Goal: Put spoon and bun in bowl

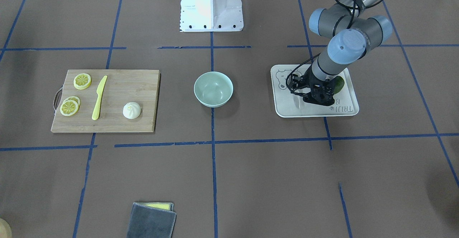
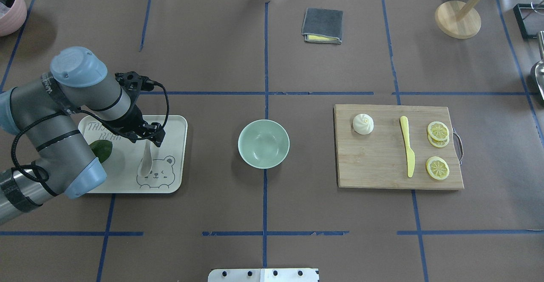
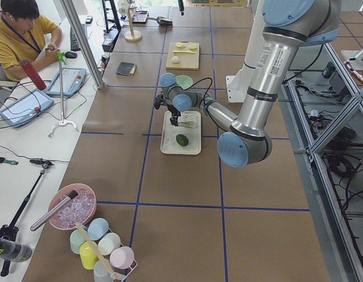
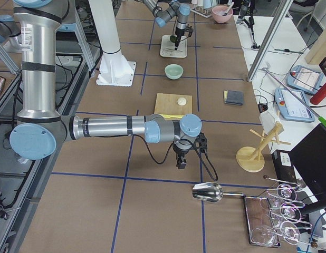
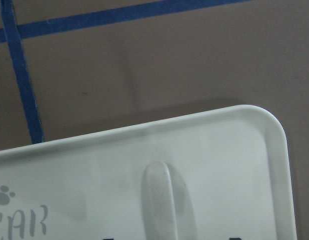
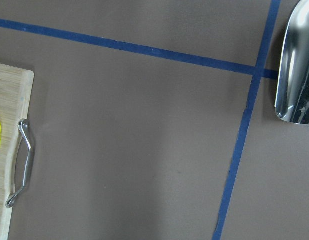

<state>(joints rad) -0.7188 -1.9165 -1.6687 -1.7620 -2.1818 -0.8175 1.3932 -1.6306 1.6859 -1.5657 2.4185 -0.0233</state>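
At nine o'clock from the bowl (image 2: 263,144), over the tray (image 2: 172,154), the left gripper (image 2: 152,139) hovers, jaws wide astride the spoon (image 2: 145,165) handle. I can't tell how the right gripper (image 4: 180,163) is set.

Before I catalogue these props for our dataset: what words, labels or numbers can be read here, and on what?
"TAIJI": printed on the white tray, upside down in the front-facing view.
"B" in the front-facing view and "EAR" in the left wrist view: the tray's second line, partly covered by the arm.
Sticker on the left arm: too small to read.
Lettering on the left arm's wrist band: too blurred to read.
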